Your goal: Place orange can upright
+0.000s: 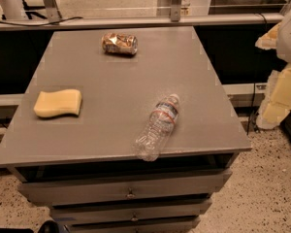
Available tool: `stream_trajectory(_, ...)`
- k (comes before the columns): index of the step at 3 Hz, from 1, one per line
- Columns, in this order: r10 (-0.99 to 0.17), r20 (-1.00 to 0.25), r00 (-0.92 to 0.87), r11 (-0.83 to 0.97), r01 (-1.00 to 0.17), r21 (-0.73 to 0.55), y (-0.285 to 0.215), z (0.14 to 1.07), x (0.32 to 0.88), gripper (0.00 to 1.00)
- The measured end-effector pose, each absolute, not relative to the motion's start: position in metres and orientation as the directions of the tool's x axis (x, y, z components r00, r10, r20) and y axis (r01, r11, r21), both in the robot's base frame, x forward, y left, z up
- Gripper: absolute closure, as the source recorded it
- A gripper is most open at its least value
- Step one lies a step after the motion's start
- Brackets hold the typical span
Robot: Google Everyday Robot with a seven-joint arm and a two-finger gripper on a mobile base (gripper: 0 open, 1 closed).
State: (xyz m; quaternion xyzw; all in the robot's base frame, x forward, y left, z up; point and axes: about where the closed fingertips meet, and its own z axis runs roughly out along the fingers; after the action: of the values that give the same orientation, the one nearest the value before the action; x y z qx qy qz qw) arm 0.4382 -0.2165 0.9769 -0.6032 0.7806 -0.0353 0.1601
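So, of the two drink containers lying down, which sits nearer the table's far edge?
The orange can, coppery metal; the clear bottle lies at the near edge. Gripper in view at the right edge.

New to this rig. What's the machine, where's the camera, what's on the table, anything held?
One camera, looking down at a grey table; its mount isn't recorded. The machine is a mobile one-arm robot; the pale shapes at the right edge look like its arm, off the table. Its end effector is in view there. On the table: the orange can on its side at the back, a yellow sponge on the left, a clear water bottle lying near the front edge. All three lie free; none is held. The can is to be stood upright.
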Motion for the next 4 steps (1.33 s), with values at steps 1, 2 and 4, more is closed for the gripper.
stream_trajectory(1,-0.952,-0.222,-0.211,0.267,-0.927,-0.264,-0.213,0.980,0.447,0.00)
stream_trajectory(2,-0.947,-0.239,-0.217,0.282,-0.915,-0.290,-0.206,0.980,0.494,0.00)
stream_trajectory(4,-0.920,-0.321,-0.223,0.322,-0.897,-0.301,-0.147,0.970,0.630,0.00)
